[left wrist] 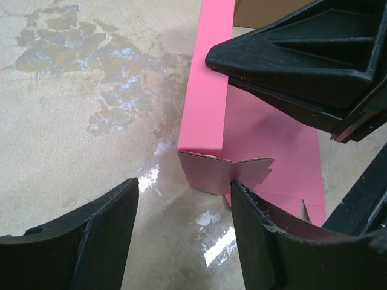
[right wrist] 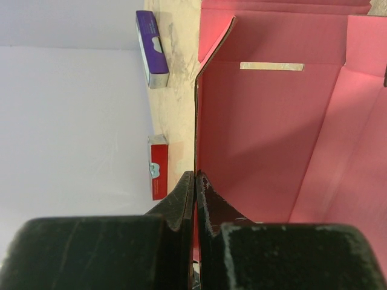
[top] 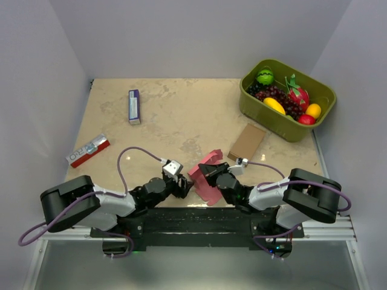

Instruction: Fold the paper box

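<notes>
The paper box (left wrist: 208, 90) rests on the counter (left wrist: 72, 121), just ahead of the left fingers (left wrist: 103, 235) (spread, empty), with its long axis pointing away from them. The right fingers (right wrist: 211, 208) are clamped on its side wall.

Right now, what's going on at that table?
The right jaws are shut on one wall of the pink paper box, holding it half-formed near the front edge of the table. The left jaws stand open at its end flap, gripping nothing. The box is not yet closed up; its inside shows open in the right wrist view.
</notes>
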